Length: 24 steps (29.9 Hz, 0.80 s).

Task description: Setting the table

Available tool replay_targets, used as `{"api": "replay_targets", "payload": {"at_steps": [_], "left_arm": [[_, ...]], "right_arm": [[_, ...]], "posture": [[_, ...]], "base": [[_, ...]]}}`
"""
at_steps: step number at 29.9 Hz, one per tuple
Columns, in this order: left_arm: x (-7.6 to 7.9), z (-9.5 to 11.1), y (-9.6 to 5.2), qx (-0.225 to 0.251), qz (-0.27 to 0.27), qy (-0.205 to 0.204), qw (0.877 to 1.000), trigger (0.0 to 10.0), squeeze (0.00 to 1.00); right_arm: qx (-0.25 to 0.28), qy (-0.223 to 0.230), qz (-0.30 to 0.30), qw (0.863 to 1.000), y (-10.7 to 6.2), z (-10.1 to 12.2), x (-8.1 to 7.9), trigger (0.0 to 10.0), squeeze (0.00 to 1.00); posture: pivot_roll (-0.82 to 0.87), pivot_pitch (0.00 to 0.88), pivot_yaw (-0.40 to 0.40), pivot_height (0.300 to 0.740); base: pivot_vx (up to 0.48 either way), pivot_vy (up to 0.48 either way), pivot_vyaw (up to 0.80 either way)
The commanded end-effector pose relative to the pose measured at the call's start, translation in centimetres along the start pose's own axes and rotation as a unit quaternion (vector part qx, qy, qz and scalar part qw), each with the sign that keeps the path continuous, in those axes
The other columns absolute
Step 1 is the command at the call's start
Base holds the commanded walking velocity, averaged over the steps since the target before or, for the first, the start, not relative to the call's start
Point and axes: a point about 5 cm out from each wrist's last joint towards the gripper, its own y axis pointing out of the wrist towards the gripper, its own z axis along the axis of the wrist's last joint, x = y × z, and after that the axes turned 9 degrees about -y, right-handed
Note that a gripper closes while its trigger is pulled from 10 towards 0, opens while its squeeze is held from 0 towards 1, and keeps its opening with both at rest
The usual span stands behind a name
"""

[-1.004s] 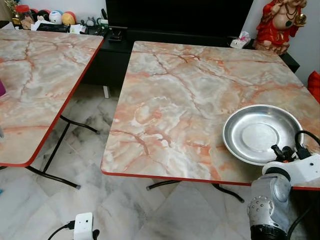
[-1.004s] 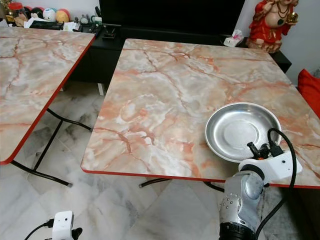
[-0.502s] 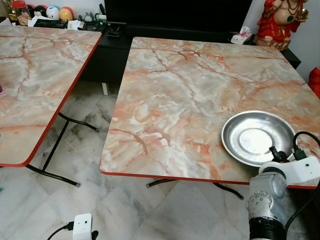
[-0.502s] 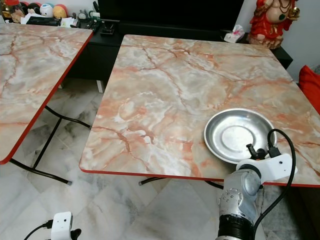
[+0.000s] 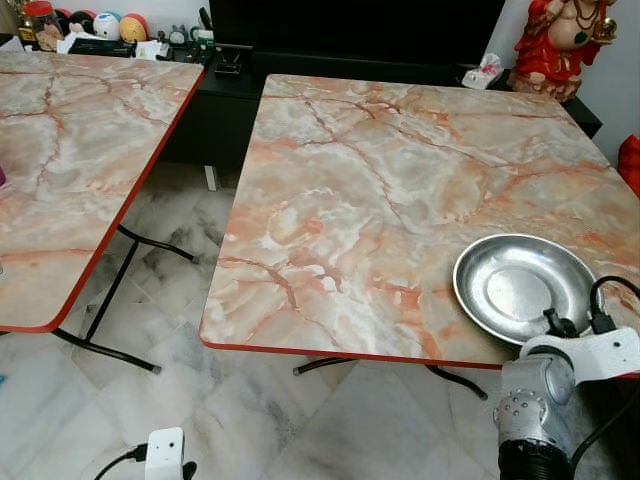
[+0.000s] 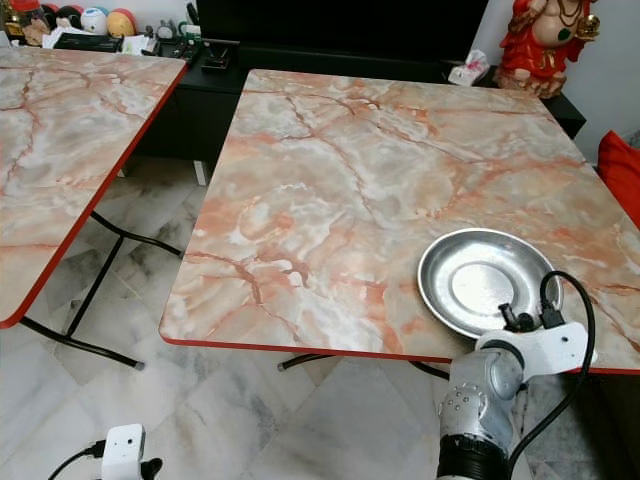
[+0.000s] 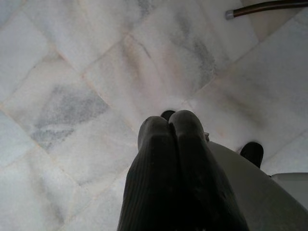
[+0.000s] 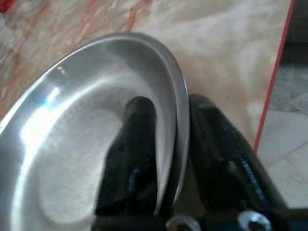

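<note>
1. Since 0.5 s ago, steel plate (image 5: 527, 288) slid slightly toward the right table (image 5: 380, 190) near edge.
2. Left gripper (image 7: 173, 130) clenched empty, over marble floor (image 7: 72, 72).
3. Right gripper (image 8: 171, 144) pinches plate rim, one finger inside.

marble table (image 5: 380, 190) carries a steel plate (image 5: 525, 287).
</note>
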Motion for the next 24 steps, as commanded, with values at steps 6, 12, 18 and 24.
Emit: {"api": "replay_targets", "payload": {"at_steps": [6,12,18,24], "left_arm": [[-0.1,-0.7,-0.2,-0.012,0.001,0.003,1.000,10.0,0.00],[-0.1,-0.8,-0.2,-0.013,0.002,0.003,1.000,10.0,0.00],[0.0,-0.8,-0.2,-0.013,0.001,0.002,1.000,10.0,0.00],[0.0,-0.9,-0.2,-0.015,-0.001,0.002,1.000,10.0,0.00]], "right_arm": [[-0.023,-0.001,-0.011,1.000,0.1,-0.8,0.6,10.0,1.00],[-0.023,-0.010,0.012,1.000,-0.1,-0.8,0.1,10.0,0.60],[0.040,-0.058,0.078,0.994,-0.7,0.4,-1.4,10.0,0.00],[0.035,-0.057,0.081,0.994,-0.8,0.3,-1.5,10.0,0.00]], "posture": [[0.06,0.108,-0.091,0.740],[0.06,0.106,-0.092,0.740],[0.06,0.105,-0.093,0.740],[0.06,0.106,-0.093,0.740]], "base": [[0.000,0.000,0.00],[0.000,0.000,0.00],[0.000,0.000,0.00],[0.000,0.000,0.00]]}}
